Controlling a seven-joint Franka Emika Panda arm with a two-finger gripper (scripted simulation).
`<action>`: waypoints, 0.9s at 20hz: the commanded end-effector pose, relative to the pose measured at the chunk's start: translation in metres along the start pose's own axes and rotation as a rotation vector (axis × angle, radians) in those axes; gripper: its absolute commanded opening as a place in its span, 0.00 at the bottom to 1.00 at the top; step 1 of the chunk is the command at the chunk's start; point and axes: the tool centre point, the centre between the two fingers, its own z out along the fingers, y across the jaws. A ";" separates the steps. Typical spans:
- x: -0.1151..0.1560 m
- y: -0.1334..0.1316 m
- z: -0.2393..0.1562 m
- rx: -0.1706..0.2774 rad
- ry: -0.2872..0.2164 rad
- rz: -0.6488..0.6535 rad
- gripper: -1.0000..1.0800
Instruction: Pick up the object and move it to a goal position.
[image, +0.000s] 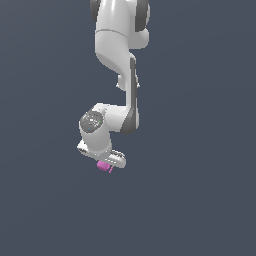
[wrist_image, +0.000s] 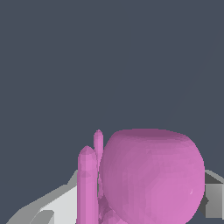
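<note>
The white Panda arm (image: 119, 55) drops from the top centre of the exterior view, bends at a joint and ends in the gripper (image: 106, 165) just below frame centre, its grey fingers (wrist_image: 213, 199) clamped on the magenta-pink object (wrist_image: 151, 177).

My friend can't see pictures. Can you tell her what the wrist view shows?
A rounded magenta-pink object fills the lower part of the wrist view, very close to the camera, with two thin upright rods standing beside the body. Pale grey parts of the gripper show on both sides of it, jaws closed against it. Behind is plain dark grey-blue.
</note>
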 end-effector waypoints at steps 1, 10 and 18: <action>-0.002 -0.005 -0.002 0.000 0.000 -0.001 0.00; -0.027 -0.067 -0.024 0.000 0.000 -0.001 0.00; -0.057 -0.147 -0.052 0.000 0.000 -0.001 0.00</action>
